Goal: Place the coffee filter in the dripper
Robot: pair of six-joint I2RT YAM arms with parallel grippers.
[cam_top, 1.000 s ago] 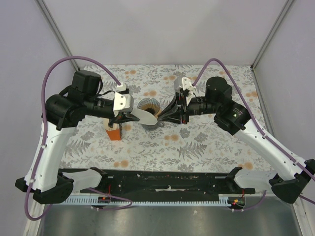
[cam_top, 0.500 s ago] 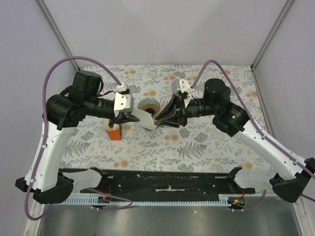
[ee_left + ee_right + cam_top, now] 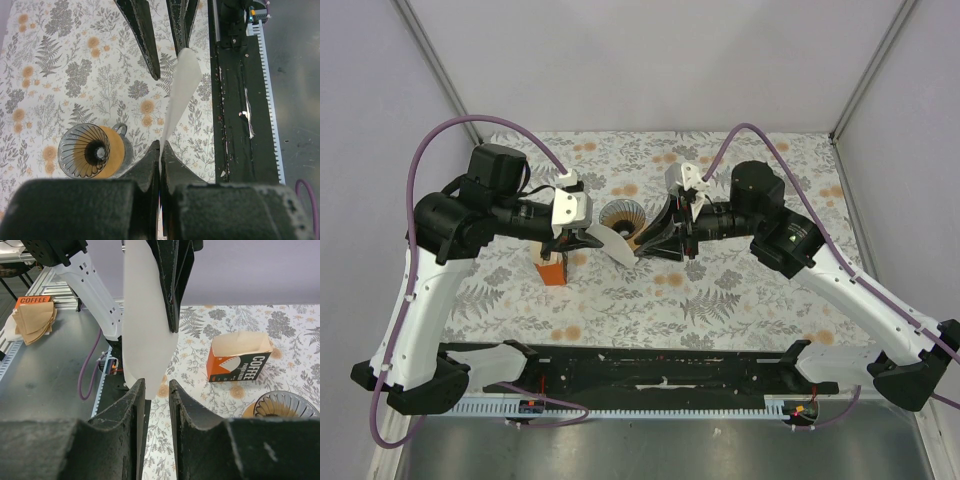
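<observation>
Both arms reach in toward mid-table, wrists roughly level, fingers pointing at each other. Left gripper (image 3: 592, 238) comes in from the left and right gripper (image 3: 642, 245) from the right. They meet nose to nose just on the near side of the dripper (image 3: 623, 215).

Around them: the dripper sits on a glass cup (image 3: 120, 129) on the floral table (image 3: 720, 300). Its ribbed cone is uncovered and nothing is in it. An orange coffee box (image 3: 552, 268) stands under the left wrist, top open, well clear of the fingers. In the right wrist view there's a stack of brown filters (image 3: 32, 317) off the table, out of the way. Nothing blocks the dripper from above, but both grippers sit beside it, not over it.

Claws:
- Left gripper (image 3: 160, 150) is clamped on one edge of the coffee filter (image 3: 182, 90). The paper is flat, held edge-on in the air above the cloth, sticking out toward the right arm.
- Right gripper (image 3: 156, 385) has its jaws parted with a clear gap. The filter's free end (image 3: 145, 330) sits at the mouth of that gap, next to one finger. Can't tell if paper and finger actually touch. It isn't pinching the paper.
</observation>
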